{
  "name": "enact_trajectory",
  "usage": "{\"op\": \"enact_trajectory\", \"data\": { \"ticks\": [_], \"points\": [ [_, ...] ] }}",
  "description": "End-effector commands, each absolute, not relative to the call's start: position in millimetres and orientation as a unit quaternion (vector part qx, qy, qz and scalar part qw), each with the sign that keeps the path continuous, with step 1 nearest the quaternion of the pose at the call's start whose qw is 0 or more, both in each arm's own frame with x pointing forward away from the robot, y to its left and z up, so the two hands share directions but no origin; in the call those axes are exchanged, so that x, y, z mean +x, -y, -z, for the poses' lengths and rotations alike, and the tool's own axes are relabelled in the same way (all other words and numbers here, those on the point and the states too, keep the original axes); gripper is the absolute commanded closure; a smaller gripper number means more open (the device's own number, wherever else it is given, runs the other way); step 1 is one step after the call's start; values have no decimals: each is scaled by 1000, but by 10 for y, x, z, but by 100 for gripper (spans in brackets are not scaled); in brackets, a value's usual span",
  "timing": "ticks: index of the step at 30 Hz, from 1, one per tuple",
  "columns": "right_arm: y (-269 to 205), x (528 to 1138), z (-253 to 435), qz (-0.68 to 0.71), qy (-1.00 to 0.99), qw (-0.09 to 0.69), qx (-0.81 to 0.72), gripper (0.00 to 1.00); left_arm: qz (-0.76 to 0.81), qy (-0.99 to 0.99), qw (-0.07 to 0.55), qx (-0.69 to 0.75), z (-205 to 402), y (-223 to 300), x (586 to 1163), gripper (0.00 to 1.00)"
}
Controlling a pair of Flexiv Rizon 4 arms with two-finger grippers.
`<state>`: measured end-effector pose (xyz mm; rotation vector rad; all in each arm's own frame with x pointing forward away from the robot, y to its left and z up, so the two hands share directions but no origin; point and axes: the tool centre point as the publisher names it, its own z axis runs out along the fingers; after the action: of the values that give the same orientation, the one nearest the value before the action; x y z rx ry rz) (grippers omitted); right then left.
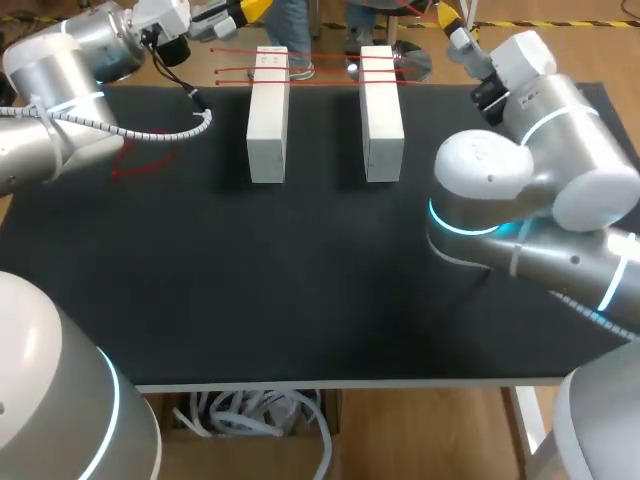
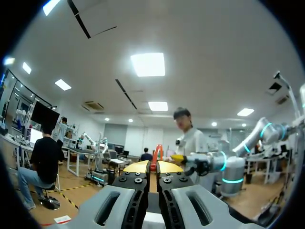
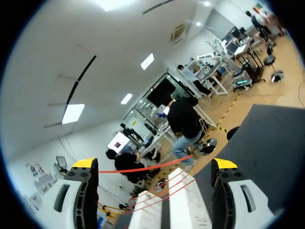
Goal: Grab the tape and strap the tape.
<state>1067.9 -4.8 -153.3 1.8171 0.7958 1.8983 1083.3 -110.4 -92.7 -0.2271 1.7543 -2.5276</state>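
Left gripper (image 2: 153,167): fingers pressed together, pinching the red tape (image 2: 154,155) between the yellow tips.
Right gripper (image 3: 154,163): fingers spread wide, with a tape strand crossing the gap.
Tape: strands stretched across the left block (image 1: 267,115) and the right block (image 1: 381,112); a loose loop lies at 10 o'clock.
Blocks: white, side by side at 12 o'clock on the black table (image 1: 300,280).

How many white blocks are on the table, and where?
2. The left block and the right block lie side by side, apart, near the far edge of the table, with red tape stretched across both. None seems hidden.
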Motion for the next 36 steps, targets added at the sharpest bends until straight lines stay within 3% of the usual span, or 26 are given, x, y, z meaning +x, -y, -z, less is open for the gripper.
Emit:
{"op": "enact_trajectory", "data": {
  "ticks": [1, 36],
  "points": [
    [-22, 10679, 1560, -726, -224, 153, 632, 0, 819, -568, 29, -74, 931, 1110, 10830, 100],
    [-346, 10888, 1344, -773, -172, 72, 606, 0, 819, -568, 29, -74, 931, 1110, 10830, 100]
  ]
}}
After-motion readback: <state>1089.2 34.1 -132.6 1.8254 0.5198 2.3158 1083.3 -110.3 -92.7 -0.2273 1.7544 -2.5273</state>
